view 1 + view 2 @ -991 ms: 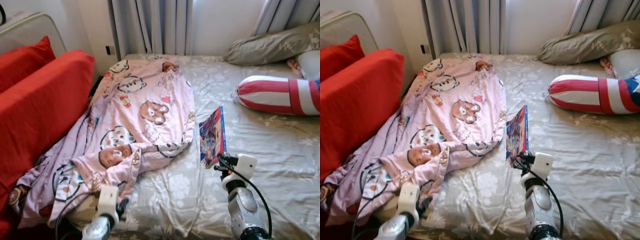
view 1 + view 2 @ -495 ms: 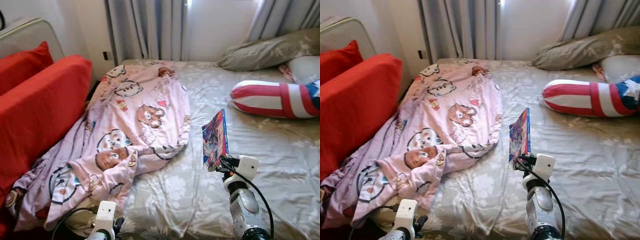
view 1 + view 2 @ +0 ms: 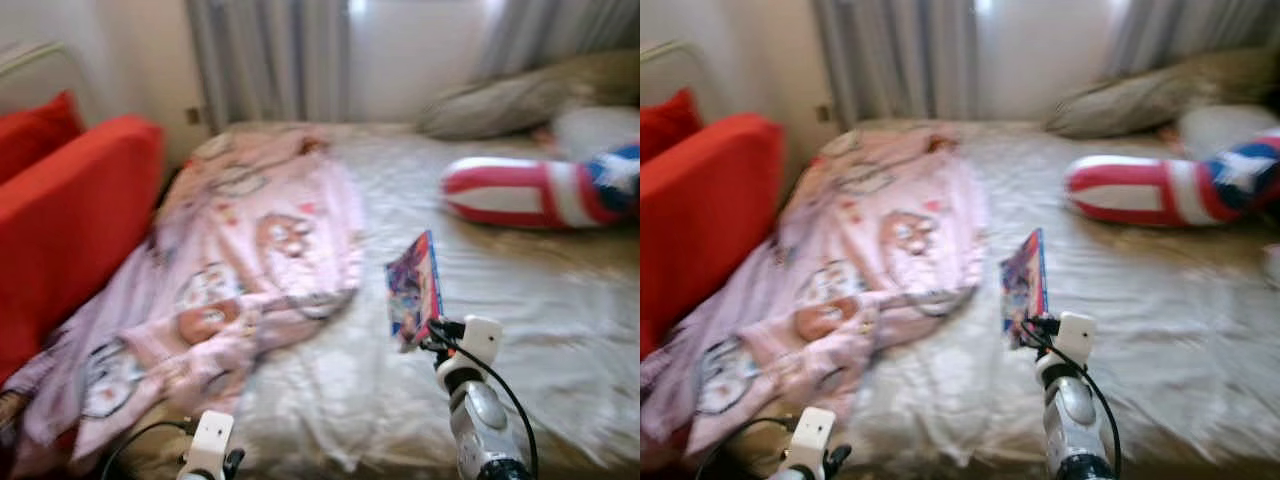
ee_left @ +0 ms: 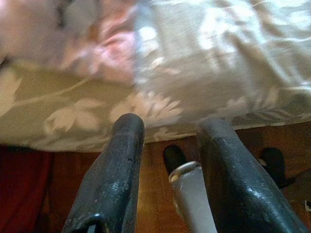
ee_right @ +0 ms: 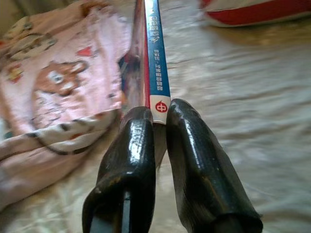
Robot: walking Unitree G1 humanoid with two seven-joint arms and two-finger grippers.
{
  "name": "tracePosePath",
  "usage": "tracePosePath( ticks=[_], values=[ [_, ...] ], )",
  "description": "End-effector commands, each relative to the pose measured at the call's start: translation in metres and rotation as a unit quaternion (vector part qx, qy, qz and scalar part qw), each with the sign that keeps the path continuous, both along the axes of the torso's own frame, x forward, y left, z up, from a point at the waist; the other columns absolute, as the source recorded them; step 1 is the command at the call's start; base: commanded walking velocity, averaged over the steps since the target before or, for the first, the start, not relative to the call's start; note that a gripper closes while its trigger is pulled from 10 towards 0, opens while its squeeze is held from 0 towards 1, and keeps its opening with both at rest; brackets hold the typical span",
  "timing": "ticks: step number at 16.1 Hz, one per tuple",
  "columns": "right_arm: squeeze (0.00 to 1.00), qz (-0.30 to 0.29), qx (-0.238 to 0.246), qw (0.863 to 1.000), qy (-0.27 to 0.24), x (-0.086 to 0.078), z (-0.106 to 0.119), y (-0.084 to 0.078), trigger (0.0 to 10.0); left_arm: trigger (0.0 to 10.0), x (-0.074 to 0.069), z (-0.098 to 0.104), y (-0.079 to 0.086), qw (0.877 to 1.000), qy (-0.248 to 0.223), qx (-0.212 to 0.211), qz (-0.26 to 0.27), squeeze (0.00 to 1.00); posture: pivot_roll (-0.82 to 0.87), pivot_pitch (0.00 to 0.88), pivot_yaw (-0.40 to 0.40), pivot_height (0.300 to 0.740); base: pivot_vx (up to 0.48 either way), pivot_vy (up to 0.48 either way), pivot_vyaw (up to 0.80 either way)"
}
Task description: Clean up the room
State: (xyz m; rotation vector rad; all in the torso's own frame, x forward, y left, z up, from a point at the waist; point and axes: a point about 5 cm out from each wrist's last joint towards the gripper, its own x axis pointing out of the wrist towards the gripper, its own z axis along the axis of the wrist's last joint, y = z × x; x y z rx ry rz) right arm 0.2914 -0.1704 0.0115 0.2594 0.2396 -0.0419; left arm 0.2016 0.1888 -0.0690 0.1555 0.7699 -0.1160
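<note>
A thin colourful book with a blue spine stands upright above the bed, clear of the sheet. My right gripper is shut on its lower edge, near the front of the bed. A pink cartoon blanket lies crumpled over the bed's left half and spills off the near corner. My left gripper hangs low at the bed's front edge, open, with nothing between its fingers.
A red sofa stands close on the left of the bed. A red and white striped bolster and grey pillows lie at the far right. Curtains hang behind. Wooden floor lies under the left gripper.
The right gripper has kept the book standing upright. The camera has shifted and the picture has blurred. The left arm has dropped lower.
</note>
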Motion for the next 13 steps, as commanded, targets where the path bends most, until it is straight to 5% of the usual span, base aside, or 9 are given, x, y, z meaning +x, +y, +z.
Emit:
tracePosePath(
  ticks=[1,10,13],
  values=[
    [0.0,-0.022,-0.003,1.0,-0.014,0.001,0.0043,-0.011,10.0,10.0,-0.0032,-0.0026,-0.003,1.0,0.009,-0.002,0.0,0.0,0.01,0.0,-0.005,0.74,0.0,-0.48,0.0],
    [0.0,0.001,-0.021,0.999,-0.033,0.0063,0.0117,-0.0058,10.0,10.0,-0.0053,-0.0031,0.0036,1.0,0.014,-0.001,0.012,0.0,0.01,0.0,-0.004,0.74,0.0,-0.48,0.0],
    [0.0,0.007,-0.022,0.999,-0.037,0.006,0.0122,-0.005,10.0,10.0,-0.006,-0.0036,0.003,1.0,0.015,-0.002,0.013,0.0,0.01,0.0,-0.003,0.74,0.0,-0.48,0.79]
  ],
)
